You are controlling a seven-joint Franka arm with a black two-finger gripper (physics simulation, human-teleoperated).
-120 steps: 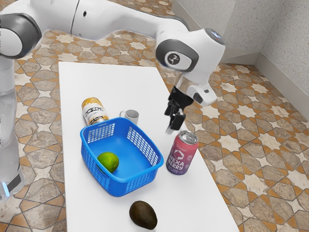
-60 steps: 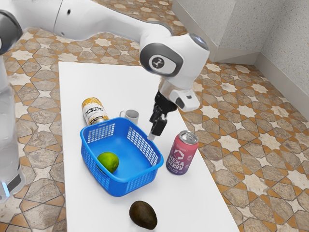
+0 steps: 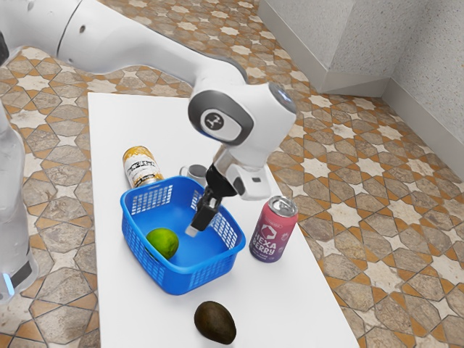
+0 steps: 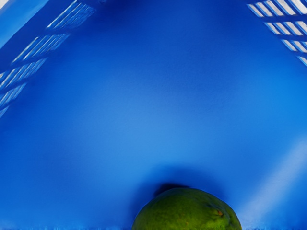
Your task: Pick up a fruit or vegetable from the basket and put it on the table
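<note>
In the exterior view the gripper point(image 3: 194, 228) hangs inside the outline of the blue basket point(image 3: 177, 270), tilted, and whether it is open or shut cannot be made out. A green lime-like fruit point(image 3: 162, 243) lies on the basket floor, off toward the exterior view's left from the gripper, with a gap between them in that view. The wrist view has the green fruit point(image 4: 187, 211) at its lower edge and the blue basket floor point(image 4: 144, 110) around it. The white table point(image 3: 290, 312) carries the basket.
A dark avocado point(image 3: 215, 322) lies on the table in front of the basket. A red-purple can point(image 3: 271, 233) stands beside it toward the exterior view's right. Behind the basket are a yellow-and-white can point(image 3: 141, 167) and a grey-white mug point(image 3: 195, 172), partly hidden by the hand.
My hand has moved from above the red-purple can toward the exterior view's left and lower, to the basket's inside. The fruit, basket and cans have not moved.
</note>
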